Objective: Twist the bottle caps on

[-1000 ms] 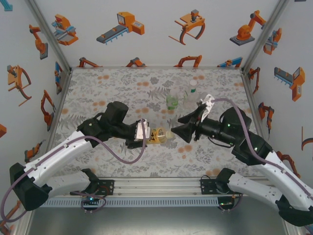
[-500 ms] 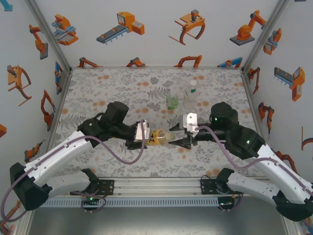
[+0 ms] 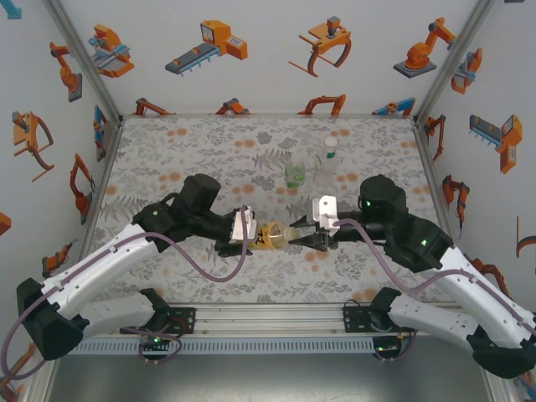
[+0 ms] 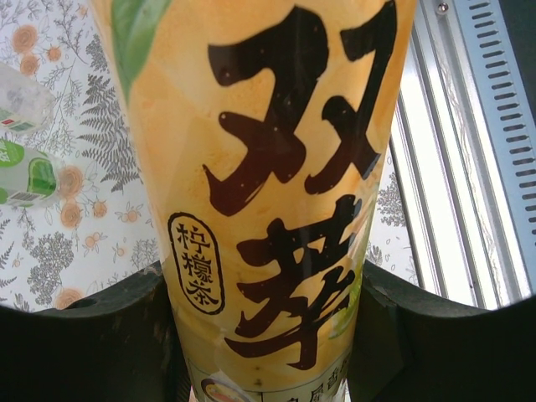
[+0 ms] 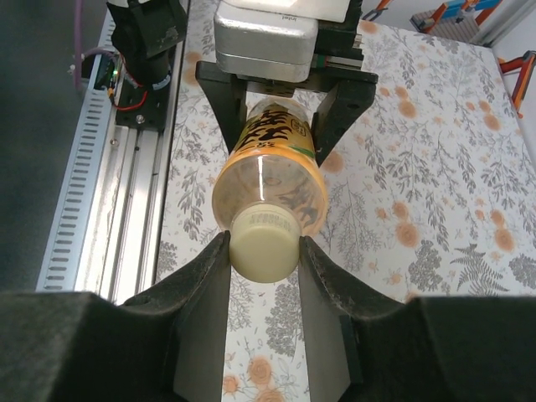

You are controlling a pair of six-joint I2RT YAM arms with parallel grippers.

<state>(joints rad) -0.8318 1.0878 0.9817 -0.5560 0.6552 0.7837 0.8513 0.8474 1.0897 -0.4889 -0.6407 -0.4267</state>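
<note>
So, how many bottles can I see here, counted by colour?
Orange-labelled clear plastic bottle with pale yellow cap: 1
Green-labelled clear plastic bottle: 1
Tall clear plastic bottle with white cap: 1
Total: 3

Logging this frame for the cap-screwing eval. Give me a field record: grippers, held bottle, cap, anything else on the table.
left gripper: shut on the yellow-label bottle, held tilted, mouth toward the right arm
right gripper: shut on the pale cap
cap position: at the bottle's mouth; how far threaded, cannot tell
other bottles: green-label bottle and clear bottle, both upright, farther back on the table
</note>
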